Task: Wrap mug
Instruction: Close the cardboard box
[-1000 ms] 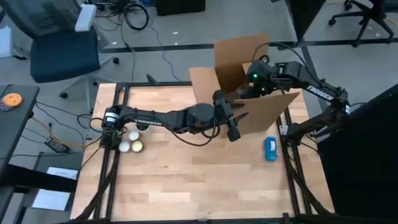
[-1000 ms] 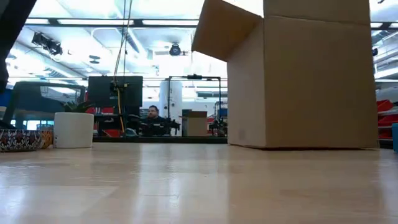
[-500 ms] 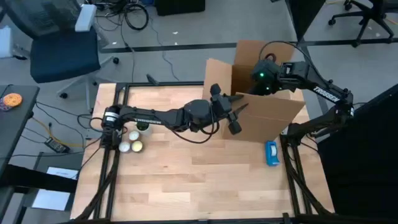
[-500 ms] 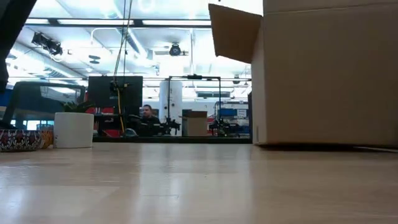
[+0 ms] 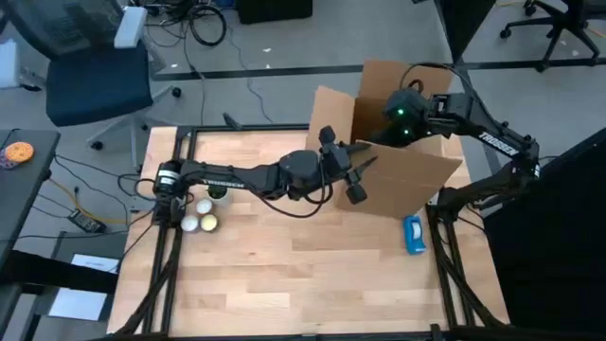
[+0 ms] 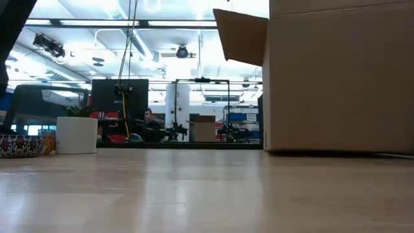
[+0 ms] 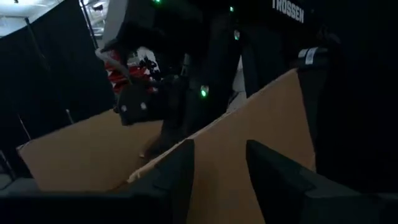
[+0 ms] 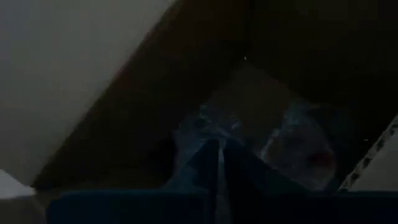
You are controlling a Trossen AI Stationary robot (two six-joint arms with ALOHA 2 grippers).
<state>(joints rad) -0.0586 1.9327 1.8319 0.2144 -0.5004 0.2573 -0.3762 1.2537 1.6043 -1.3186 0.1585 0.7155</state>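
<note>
1. The cardboard box (image 5: 402, 175) stands open on the far right part of the wooden worktop (image 5: 284, 275), its flaps up.
2. The left arm stretches across the worktop, and the left gripper (image 5: 343, 173) is right at the box's near-left wall, by the top edge.
3. In the left wrist view its two dark fingers (image 7: 177, 180) stand apart with the edge of a cardboard wall (image 7: 249, 143) rising between and beyond them; whether either finger touches the cardboard cannot be told.
4. The right arm reaches in from the right and dips into the top of the box; the right gripper (image 5: 396, 121) is down inside, a green light glowing on its wrist.
5. The right wrist view is dark: the fingers (image 8: 208, 158) sit close together, almost touching, over a crinkled, shiny bundle (image 8: 292, 140) on the box floor. Whether they pinch anything cannot be told.
6. That bundle may be the wrapped mug, but it is too dim to say.
7. A blue object (image 5: 413, 230) lies on the worktop just in front of the box's right corner.
8. Near the left edge, three small round objects cluster beside the left arm's base.
9. In the low view, a white pot (image 6: 76, 134) and a patterned bowl (image 6: 19, 145) sit at the far left.
</note>
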